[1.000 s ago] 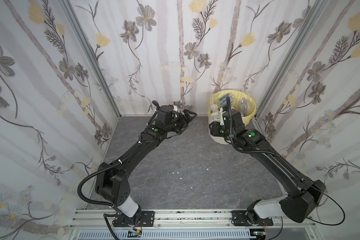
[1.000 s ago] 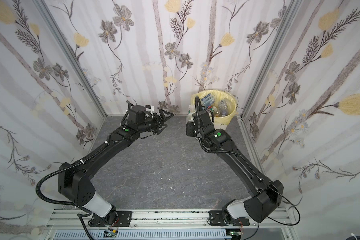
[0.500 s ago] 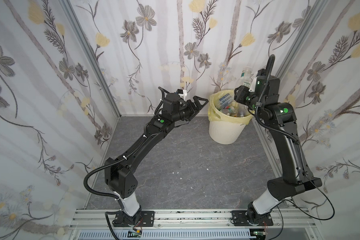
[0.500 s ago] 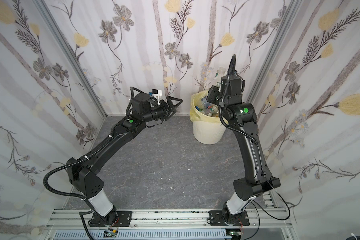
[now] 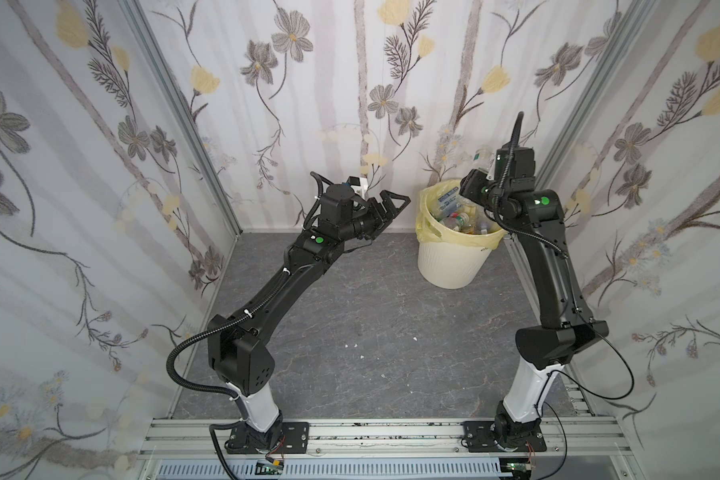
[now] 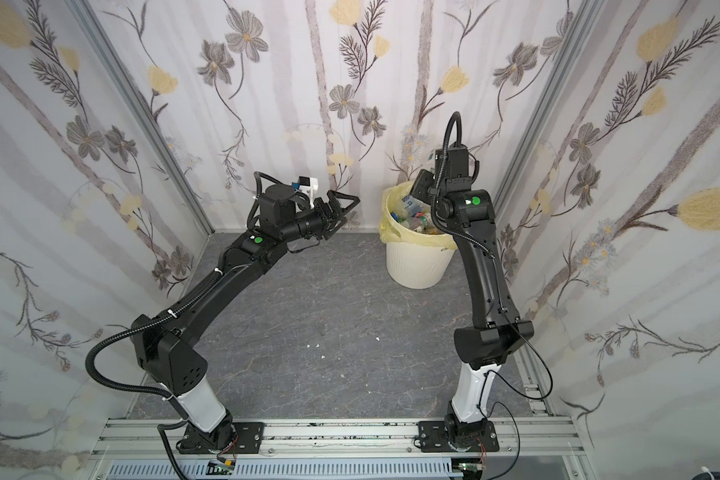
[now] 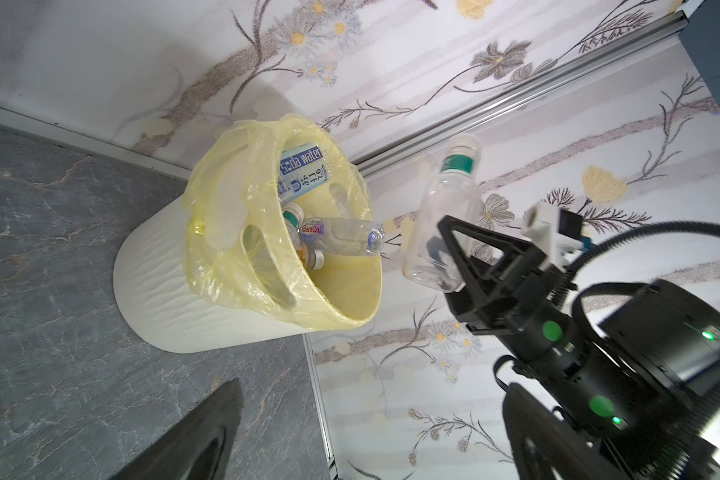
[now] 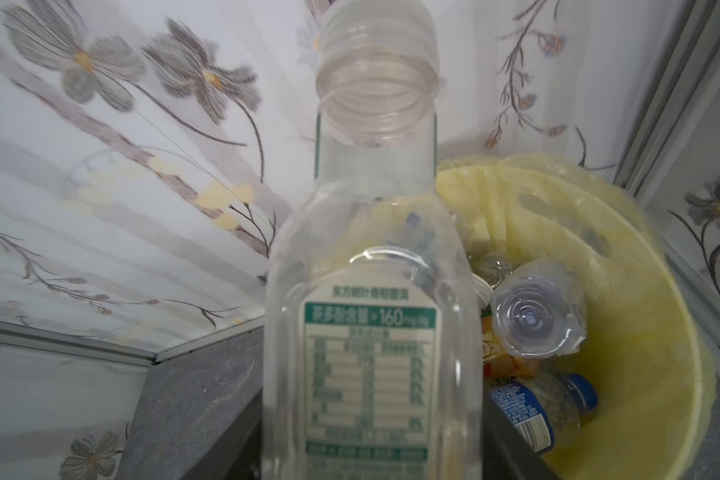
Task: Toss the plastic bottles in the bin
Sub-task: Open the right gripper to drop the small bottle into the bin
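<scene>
The bin (image 5: 449, 266) (image 6: 416, 266) stands in the far right corner, cream ribbed, lined with a yellow bag. It holds several plastic bottles (image 5: 458, 216) (image 7: 333, 237) (image 8: 537, 320). My right gripper (image 5: 476, 174) (image 6: 424, 180) (image 7: 445, 232) (image 8: 371, 436) hangs above the bin's rim. A clear capless bottle with a green label (image 7: 441, 224) (image 8: 371, 291) (image 5: 484, 156) sits between its fingers, neck up. Whether the fingers still press on it does not show. My left gripper (image 5: 393, 208) (image 6: 346, 212) (image 7: 362, 457) is open with nothing in it, raised left of the bin and pointing at it.
The floor (image 5: 350, 299) is grey stone-patterned with a few small white scraps (image 5: 354, 345). Floral walls close in on three sides, with metal corner posts (image 5: 184, 116) beside them. The arms' mounting rail (image 5: 350, 432) runs along the front edge.
The right arm has swung up from low in front of the bin to above its rim, carrying the bottle. The left arm has risen and reached toward the bin.
</scene>
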Controlling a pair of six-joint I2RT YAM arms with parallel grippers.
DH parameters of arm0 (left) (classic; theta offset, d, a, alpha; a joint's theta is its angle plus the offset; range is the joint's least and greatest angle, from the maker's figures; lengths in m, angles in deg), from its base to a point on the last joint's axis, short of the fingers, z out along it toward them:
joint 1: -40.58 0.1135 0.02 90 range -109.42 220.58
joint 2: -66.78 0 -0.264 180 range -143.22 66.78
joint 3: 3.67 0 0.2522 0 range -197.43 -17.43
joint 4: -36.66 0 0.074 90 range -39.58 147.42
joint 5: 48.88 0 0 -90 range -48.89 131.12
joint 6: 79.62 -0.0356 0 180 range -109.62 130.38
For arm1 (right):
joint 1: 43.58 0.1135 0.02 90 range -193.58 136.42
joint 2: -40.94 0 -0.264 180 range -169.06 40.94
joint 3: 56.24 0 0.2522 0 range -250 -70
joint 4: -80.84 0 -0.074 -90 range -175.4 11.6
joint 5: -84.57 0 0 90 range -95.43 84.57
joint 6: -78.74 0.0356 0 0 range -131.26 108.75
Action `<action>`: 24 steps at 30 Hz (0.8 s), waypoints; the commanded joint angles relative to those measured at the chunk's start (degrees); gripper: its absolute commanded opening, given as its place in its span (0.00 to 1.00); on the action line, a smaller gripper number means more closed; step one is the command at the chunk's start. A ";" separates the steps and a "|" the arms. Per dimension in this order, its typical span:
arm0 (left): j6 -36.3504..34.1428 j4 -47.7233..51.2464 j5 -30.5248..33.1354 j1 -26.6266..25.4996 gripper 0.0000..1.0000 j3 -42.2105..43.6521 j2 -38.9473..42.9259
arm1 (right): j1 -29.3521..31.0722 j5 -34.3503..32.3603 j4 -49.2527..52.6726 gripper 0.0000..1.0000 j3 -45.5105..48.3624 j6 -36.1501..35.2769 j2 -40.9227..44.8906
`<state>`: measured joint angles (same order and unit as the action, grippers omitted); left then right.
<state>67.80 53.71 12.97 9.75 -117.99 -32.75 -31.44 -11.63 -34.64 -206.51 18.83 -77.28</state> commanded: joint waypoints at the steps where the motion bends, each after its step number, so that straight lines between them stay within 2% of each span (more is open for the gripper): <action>1: 0.22 -1.27 -0.78 0.31 1.00 1.09 0.92 | -0.21 1.00 -0.40 0.90 -0.34 3.36 -0.17; 2: 0.23 -1.28 -0.92 0.29 1.00 1.55 1.20 | 0.02 0.87 -1.03 0.99 -0.29 3.44 0.52; 3: 0.22 -1.27 -0.91 0.39 1.00 1.87 1.35 | 0.36 0.43 -1.35 1.00 -0.34 3.40 1.31; 13: 1.17 -1.36 -0.71 0.33 1.00 2.29 1.28 | 1.22 -0.90 -0.53 1.00 2.28 2.85 6.54; 24: 0.40 -1.36 0.89 -0.28 1.00 5.44 3.51 | 0.89 -0.32 -4.24 1.00 15.03 0.76 15.02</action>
<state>68.88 54.12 12.71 9.40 -113.09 -30.28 -30.39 -11.80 -35.36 -193.83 20.60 -64.10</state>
